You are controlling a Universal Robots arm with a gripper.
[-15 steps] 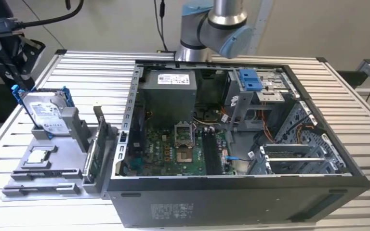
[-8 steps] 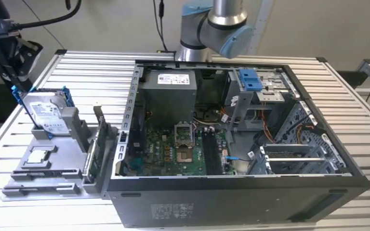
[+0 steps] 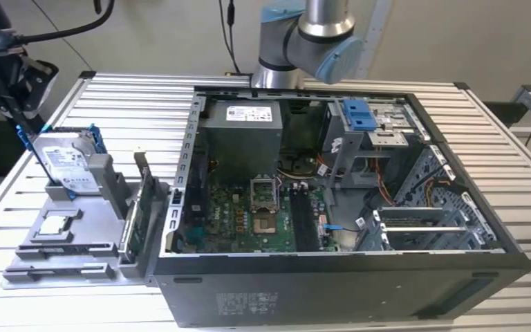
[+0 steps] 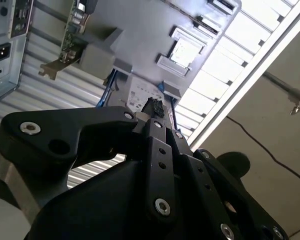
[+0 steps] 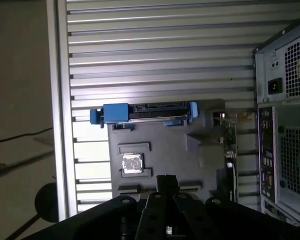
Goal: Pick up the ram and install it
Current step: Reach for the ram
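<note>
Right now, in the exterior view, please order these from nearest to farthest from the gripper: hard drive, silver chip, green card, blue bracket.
1. Hard drive, right beneath the gripper, at the exterior view's left.
2. Silver chip and green card, both on the grey fixture: too close to call.
3. Blue bracket, inside the computer case, toward the exterior view's right.

Long, narrow dark green circuit-board ram stick [image 5: 187, 188]: stands on edge, slotted in grey holder tray, outside computer case
</note>
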